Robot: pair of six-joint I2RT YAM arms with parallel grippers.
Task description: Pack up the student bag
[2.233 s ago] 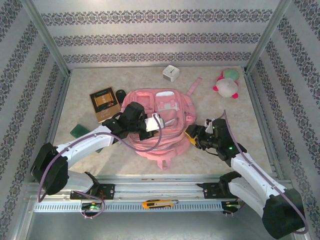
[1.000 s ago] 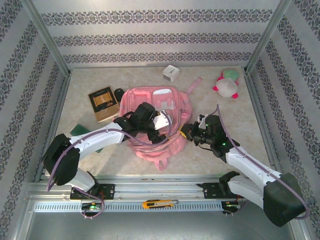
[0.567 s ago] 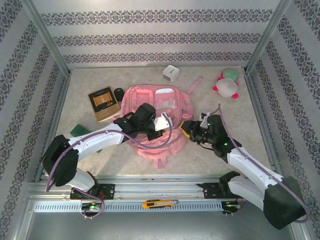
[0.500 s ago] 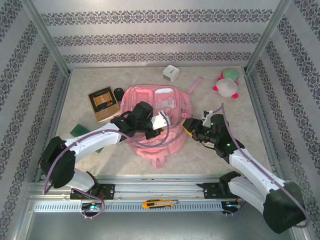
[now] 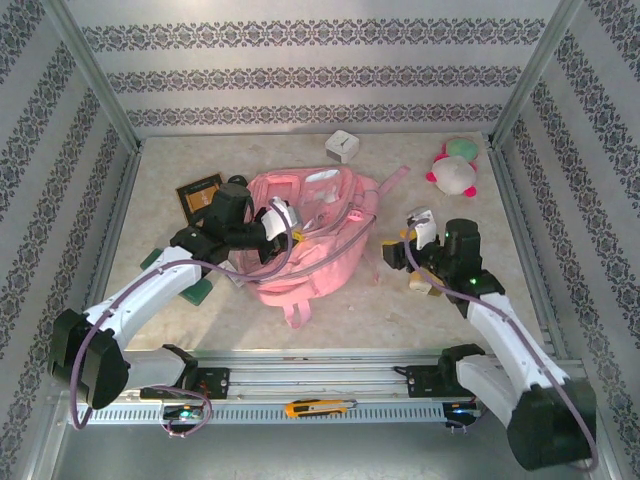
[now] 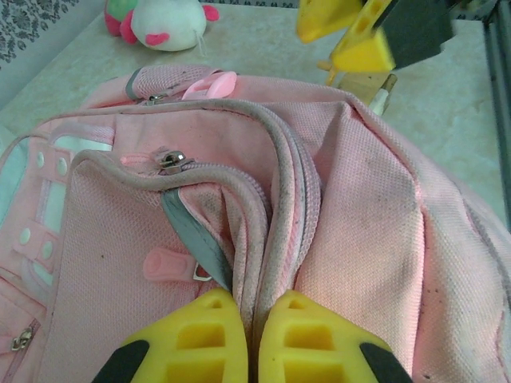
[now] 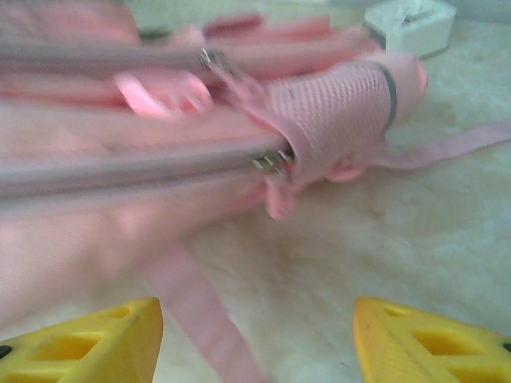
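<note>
Clenching left gripper [image 6: 254, 309] on bag [image 5: 312, 255] seam mid-tabletop, closing right gripper [image 5: 408, 268] beside it; seemingly packing nothing yet, leaving book [image 5: 194, 190], plush [image 5: 455, 170], box [image 5: 342, 146] near far edge.

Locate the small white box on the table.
In the top external view, the small white cube-shaped box sits at the far edge of the table, just beyond the large pink fabric backpack and left of the pink-and-white plush toy.
</note>
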